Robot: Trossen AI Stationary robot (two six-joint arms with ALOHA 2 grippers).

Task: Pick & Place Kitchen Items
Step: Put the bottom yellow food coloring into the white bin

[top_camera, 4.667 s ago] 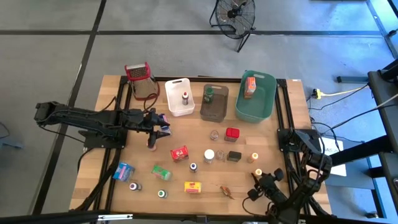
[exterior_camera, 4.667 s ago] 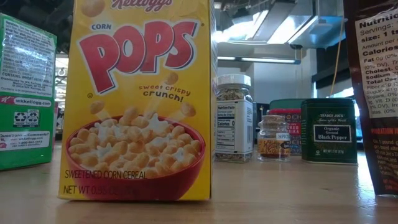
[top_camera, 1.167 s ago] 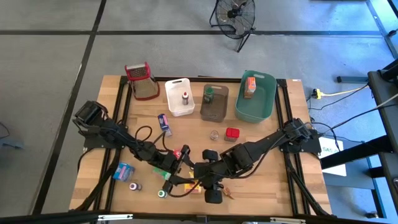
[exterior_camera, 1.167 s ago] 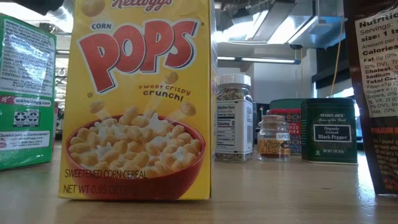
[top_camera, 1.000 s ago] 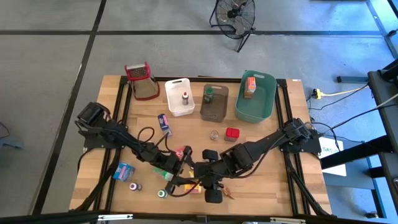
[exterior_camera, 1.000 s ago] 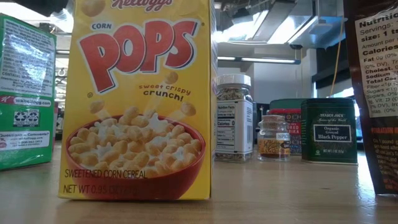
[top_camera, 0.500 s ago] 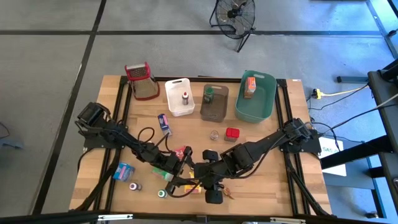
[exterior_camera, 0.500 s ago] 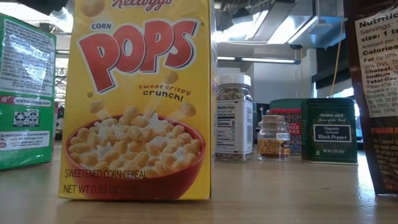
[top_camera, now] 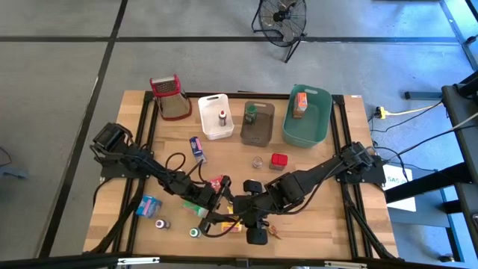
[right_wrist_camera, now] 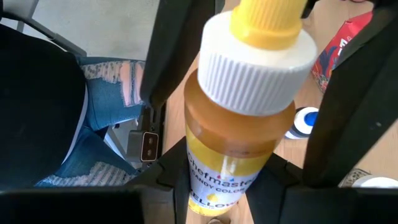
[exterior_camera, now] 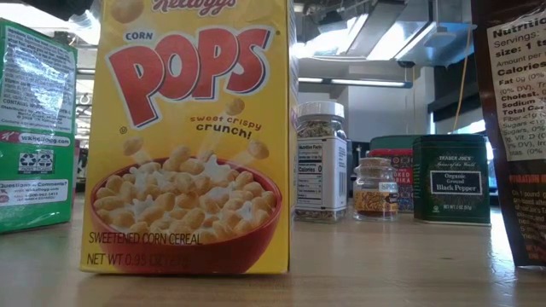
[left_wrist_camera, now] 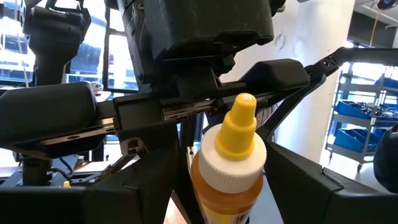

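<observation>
A small amber bottle (right_wrist_camera: 239, 143) with a white ribbed cap and a yellow nozzle hangs above the table's near middle, where both arms meet. My right gripper (top_camera: 239, 203) is shut on it. My left gripper (top_camera: 222, 200) reaches in from the left, about level. Its fingers (right_wrist_camera: 348, 93) stand open on either side of the bottle's upper part, and a gap shows between one of them and the bottle. The left wrist view shows the same bottle (left_wrist_camera: 231, 155) upright in front of the right gripper's body. Other kitchen items stand around on the table. My right gripper pinches the lower, labelled part of the bottle's body (right_wrist_camera: 208, 180) between its two fingers. It comes slanting down from the table's right side. The bottle is lifted clear of the table, roughly upright, with its cap up.
A white tub (top_camera: 215, 116), a brown tub (top_camera: 258, 122) and a green tub (top_camera: 307, 114) stand along the far edge beside a mesh grater (top_camera: 168, 96). A yellow cereal box (exterior_camera: 192, 136), spice jars and a pepper tin (exterior_camera: 452, 179) fill the low view.
</observation>
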